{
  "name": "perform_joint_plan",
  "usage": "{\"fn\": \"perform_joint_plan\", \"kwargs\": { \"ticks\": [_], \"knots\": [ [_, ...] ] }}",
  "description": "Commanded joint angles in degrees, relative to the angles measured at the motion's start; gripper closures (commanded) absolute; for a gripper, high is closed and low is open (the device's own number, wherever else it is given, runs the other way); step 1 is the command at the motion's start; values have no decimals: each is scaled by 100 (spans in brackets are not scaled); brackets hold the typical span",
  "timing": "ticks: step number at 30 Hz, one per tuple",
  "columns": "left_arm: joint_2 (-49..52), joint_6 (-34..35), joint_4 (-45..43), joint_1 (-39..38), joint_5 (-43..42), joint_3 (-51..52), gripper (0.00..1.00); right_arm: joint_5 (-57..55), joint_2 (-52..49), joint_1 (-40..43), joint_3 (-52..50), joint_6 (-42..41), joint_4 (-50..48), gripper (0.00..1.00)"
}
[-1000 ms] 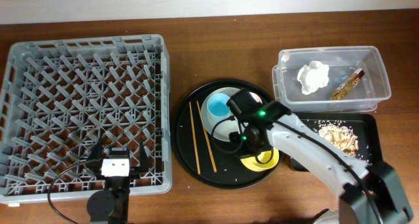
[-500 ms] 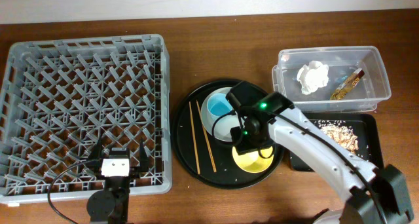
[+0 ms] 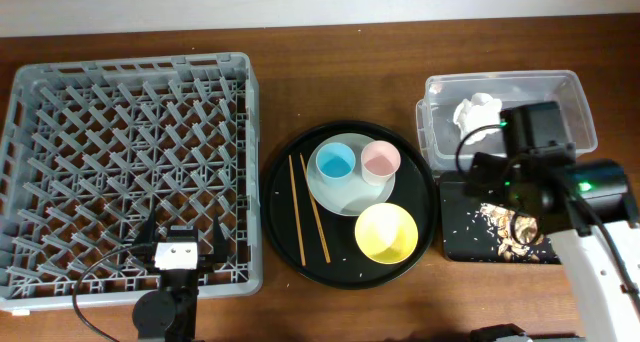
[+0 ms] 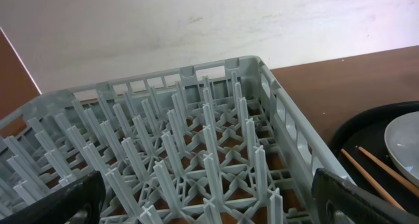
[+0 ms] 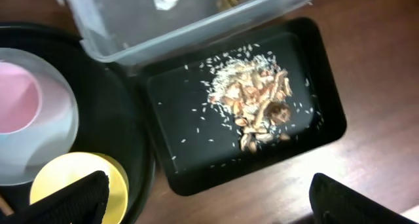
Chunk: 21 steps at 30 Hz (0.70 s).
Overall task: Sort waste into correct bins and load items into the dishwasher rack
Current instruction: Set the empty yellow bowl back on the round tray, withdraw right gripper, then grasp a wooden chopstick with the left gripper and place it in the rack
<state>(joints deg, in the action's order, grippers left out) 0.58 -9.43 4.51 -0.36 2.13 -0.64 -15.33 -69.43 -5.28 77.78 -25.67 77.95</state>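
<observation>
Judging the rubbish sorted, with scraps (image 5: 258, 99) in the shallow black tray (image 5: 177, 145) and the tissue (image 3: 478, 114) in the clear tub (image 3: 560, 152), I'd load dishes next. I'd lift the pink cup (image 3: 381, 160) and blue cup (image 3: 334, 162) off the plate (image 3: 350, 197) first, pinching each by its rim, then seat them between pegs in the rack (image 3: 130, 142); the yellow bowl (image 3: 386, 232) and chopsticks (image 3: 308, 210) wait on the round tray (image 3: 290, 252). My right gripper (image 5: 216, 201) hangs over the scrap tray, jaws spread wide, holding and touching nothing, while the left gripper (image 4: 209, 201), equally wide and empty, hovers at the rack's near edge.

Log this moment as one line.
right gripper open over black tray | food scraps in it | yellow bowl on round tray | left gripper open over rack
</observation>
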Motion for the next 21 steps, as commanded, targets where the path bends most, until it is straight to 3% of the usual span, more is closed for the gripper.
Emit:
{"fn": "perform_joint_plan", "kwargs": {
  "ticks": [1, 4, 7, 11, 16, 18, 21],
  "knots": [
    [-28, -52, 11, -13, 20, 11, 1, 28, -61, 192, 87, 9, 31, 1],
    [-28, -72, -282, -11, 52, 11, 1, 28, -155, 192, 87, 9, 28, 1],
    [-28, -26, -647, -11, -1088, -286, 1, 28, -223, 192, 87, 9, 28, 1],
    [684, 264, 1078, -11, -1884, -2463, 1, 28, -299, 192, 87, 9, 28, 1],
    [3539, 184, 4629, -11, -2927, -6612, 1, 28, -328, 192, 87, 11, 28, 1],
    [4251, 350, 4837, -13, -3071, -7366, 1, 28, -328, 192, 87, 9, 28, 1],
    [4717, 697, 4990, -13, -4127, -7654, 1, 28, -328, 192, 87, 11, 28, 1]
  ]
}}
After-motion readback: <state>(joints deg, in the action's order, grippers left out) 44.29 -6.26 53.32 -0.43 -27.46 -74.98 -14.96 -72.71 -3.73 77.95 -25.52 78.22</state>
